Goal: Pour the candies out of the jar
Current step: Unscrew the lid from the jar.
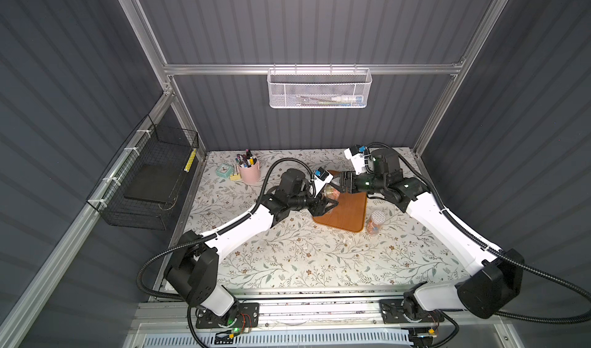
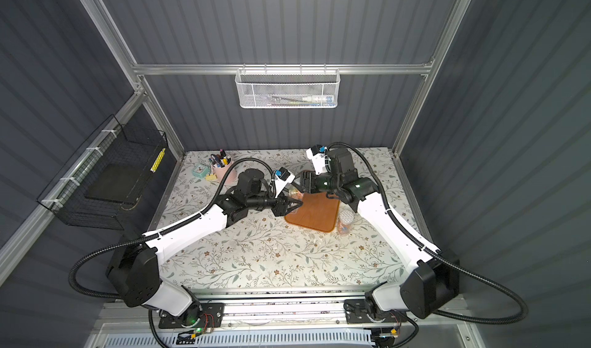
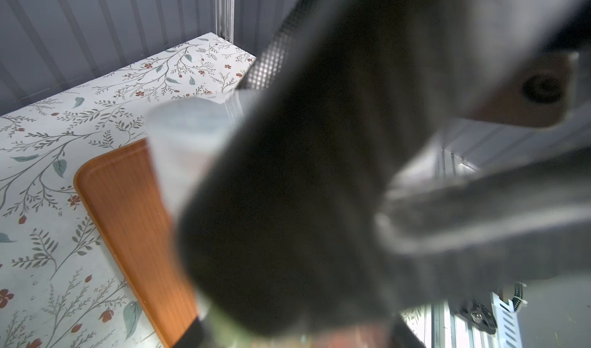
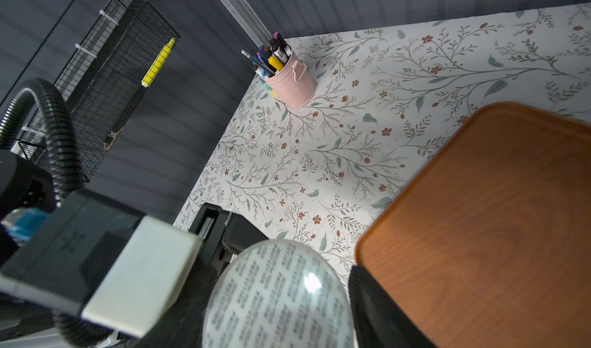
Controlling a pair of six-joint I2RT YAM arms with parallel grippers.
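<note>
Top views: left pincer holds jar over tray edge.

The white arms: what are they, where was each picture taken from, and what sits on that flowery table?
They are two robot arms, each ending in a pincer. Two pictures look down from overhead; two come from cameras on the arms' wrists, hence close and blurry. At a wooden tray's corner, the left pincer holds a clear jar of candies; the right pincer sits at its lid; whether it grips is unclear. Also on the table: a second jar beside the tray, a pink cup of pens and a small clock.
</note>
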